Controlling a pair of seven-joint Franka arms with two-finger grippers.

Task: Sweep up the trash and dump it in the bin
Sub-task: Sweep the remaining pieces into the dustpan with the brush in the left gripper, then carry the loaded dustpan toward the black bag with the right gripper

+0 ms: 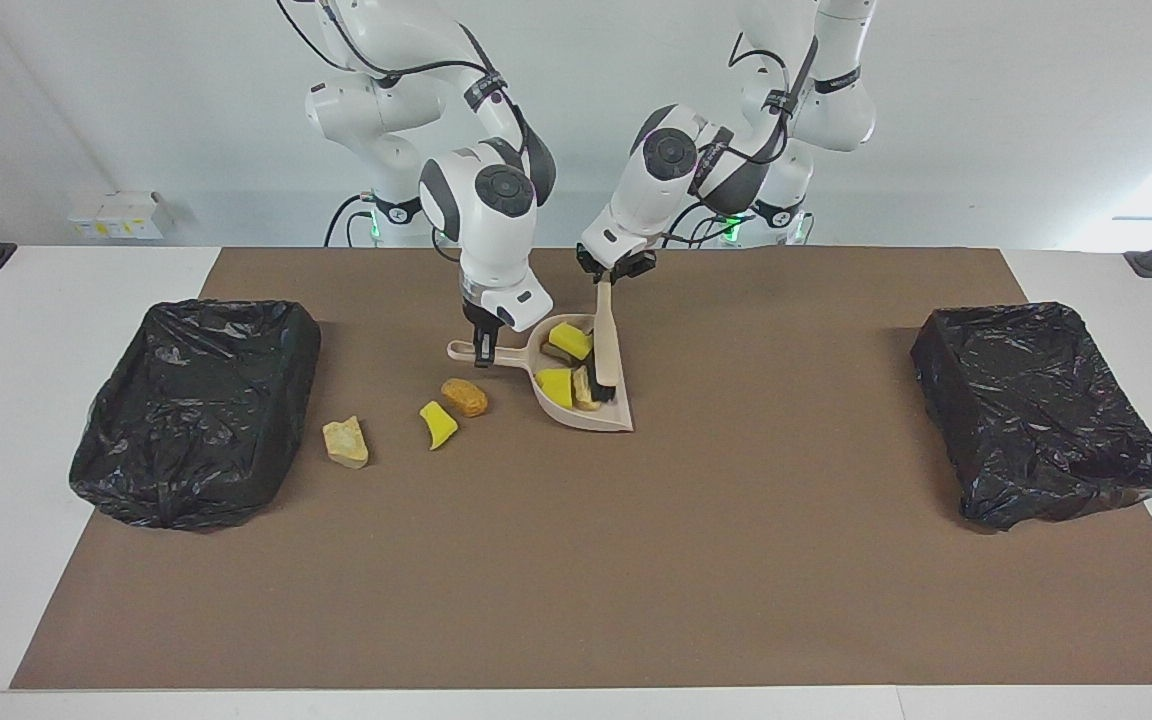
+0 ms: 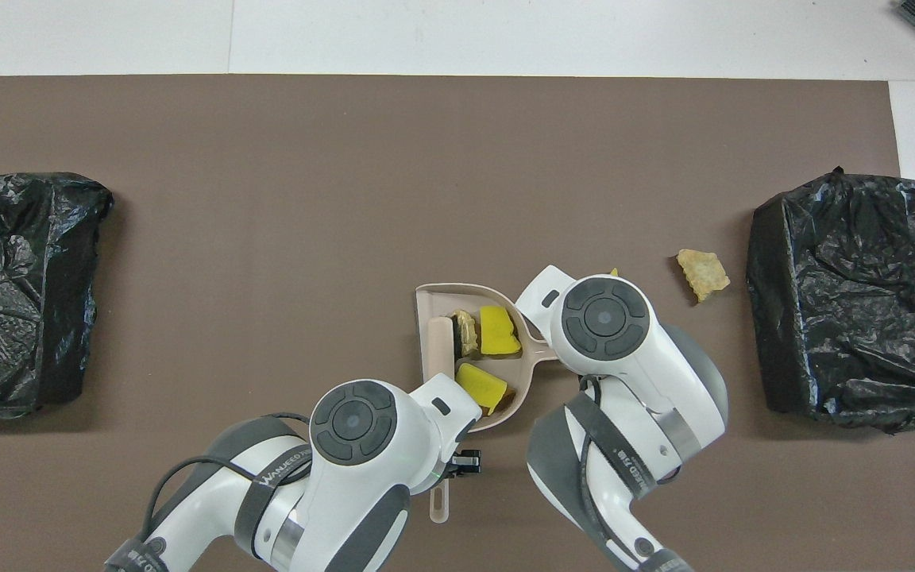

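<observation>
Gripping beige plastic dustpan (image 1: 581, 385) handle: right gripper (image 1: 482, 345) | left gripper (image 1: 604, 278) clamps beige brush (image 1: 606, 345), bristles inside pan | yellow and tan trash chunks (image 1: 564, 385) in pan; three more (image 1: 436, 420) on brown mat (image 1: 576, 560) toward right arm's black-bagged bin (image 1: 198, 410)

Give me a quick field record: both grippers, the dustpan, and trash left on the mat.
left gripper: shut on brush, bristles in dustpan
right gripper: shut on dustpan handle
in dustpan: yellow wedges and tan lumps
loose on mat: orange-brown lump, yellow wedge, tan chunk
bins: one at each end
</observation>
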